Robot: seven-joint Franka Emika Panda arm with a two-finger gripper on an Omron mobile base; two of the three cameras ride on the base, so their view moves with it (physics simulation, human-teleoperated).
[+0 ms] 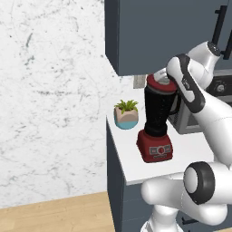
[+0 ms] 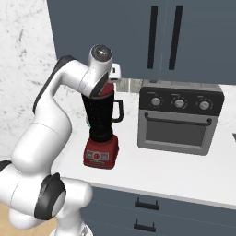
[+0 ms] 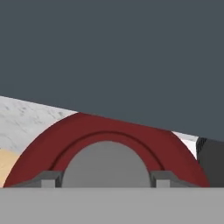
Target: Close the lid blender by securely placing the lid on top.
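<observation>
The blender (image 1: 157, 121) (image 2: 102, 131), a dark jar on a boxy red base, stands upright on the white counter (image 1: 129, 161). The red lid (image 1: 159, 85) (image 2: 108, 89) with its grey centre cap lies at the jar's rim, just under the wall cabinet. Whether it is fully seated I cannot tell. In the hand view my gripper (image 3: 106, 179) is shut on the lid (image 3: 109, 131), one fingertip (image 3: 49, 179) on each side of the grey cap. The arm's forearm hides most of the hand in the left base view.
A grey toaster oven (image 2: 177, 120) (image 1: 182, 118) stands to the right of the blender. A small potted plant (image 1: 126, 114) sits behind it to the left. Dark wall cabinets (image 1: 149, 31) (image 2: 138, 32) hang close above the jar. The counter's left end (image 1: 111, 136) is near.
</observation>
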